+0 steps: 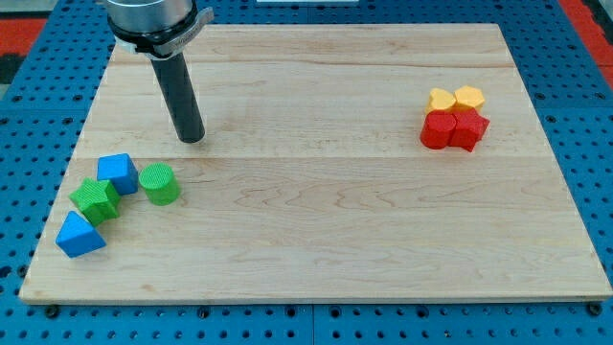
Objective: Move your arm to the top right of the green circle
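Jaws: none (bare rod); my tip (192,138) sits up-right of green circle (159,184).

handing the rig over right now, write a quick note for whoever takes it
Tool: my tip is down on the wooden board, touching no block. It sits above and slightly to the view's right of the green circle, with a clear gap between them.

Blocks: the green circle is at the view's lower left, grouped with a blue cube, a green star and a blue triangle. Two yellow blocks and two red blocks cluster at the view's upper right.

Done: the tip is already close to the circle's top right.

Left: probably a small shift toward the view's right, without nudging the circle.
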Motion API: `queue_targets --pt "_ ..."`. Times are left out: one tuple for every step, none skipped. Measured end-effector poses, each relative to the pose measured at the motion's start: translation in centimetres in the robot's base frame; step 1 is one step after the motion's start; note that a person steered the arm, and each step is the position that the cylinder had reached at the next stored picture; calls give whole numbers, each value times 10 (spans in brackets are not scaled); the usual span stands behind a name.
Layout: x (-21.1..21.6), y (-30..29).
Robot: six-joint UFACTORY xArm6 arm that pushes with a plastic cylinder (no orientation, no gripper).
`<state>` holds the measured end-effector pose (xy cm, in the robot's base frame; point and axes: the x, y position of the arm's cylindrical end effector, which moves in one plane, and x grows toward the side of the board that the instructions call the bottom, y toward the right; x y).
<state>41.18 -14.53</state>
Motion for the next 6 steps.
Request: queue_targets --pt "1 14" --pt "-8 17" --pt "-18 17" --pt "-30 17" --pt "-32 14" --pt "-32 13"
